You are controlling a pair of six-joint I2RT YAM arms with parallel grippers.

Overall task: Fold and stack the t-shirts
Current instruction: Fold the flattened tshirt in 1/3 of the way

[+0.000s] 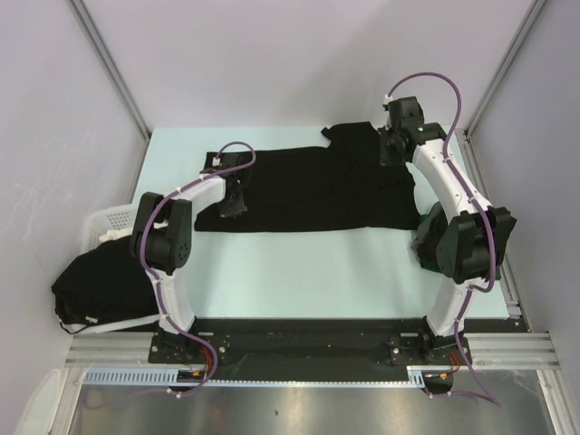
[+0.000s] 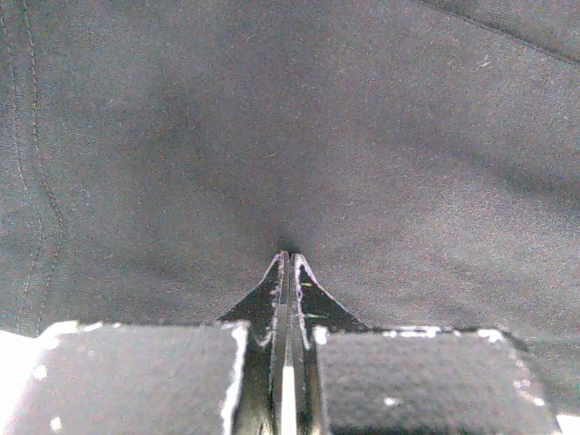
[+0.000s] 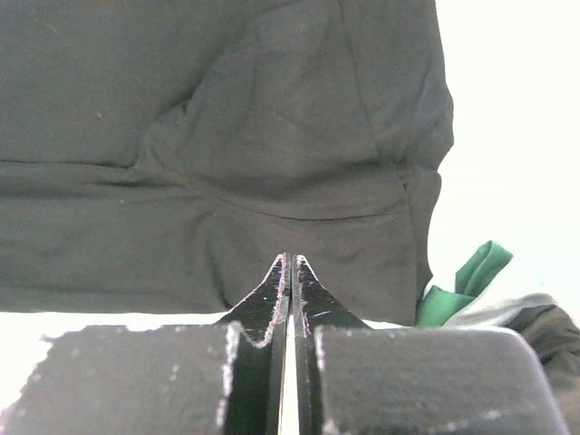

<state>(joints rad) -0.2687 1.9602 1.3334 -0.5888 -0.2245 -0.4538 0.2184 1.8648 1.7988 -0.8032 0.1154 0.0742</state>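
Note:
A black t-shirt [image 1: 313,190] lies spread flat across the middle of the pale table. My left gripper [image 1: 234,198] is at its left edge, shut, and its tips touch the cloth [image 2: 272,136] at a small dimple; no fold shows between the jaws. My right gripper [image 1: 394,149] is over the shirt's far right part near a sleeve, shut and empty, well above the cloth [image 3: 227,163]. More black shirts [image 1: 95,285] lie heaped at the left by the basket.
A white slotted basket [image 1: 101,225] stands at the table's left edge, behind the heap. A green cloth [image 1: 424,243] with dark fabric lies at the right under my right arm; it also shows in the right wrist view [image 3: 471,276]. Metal posts frame the table's far corners.

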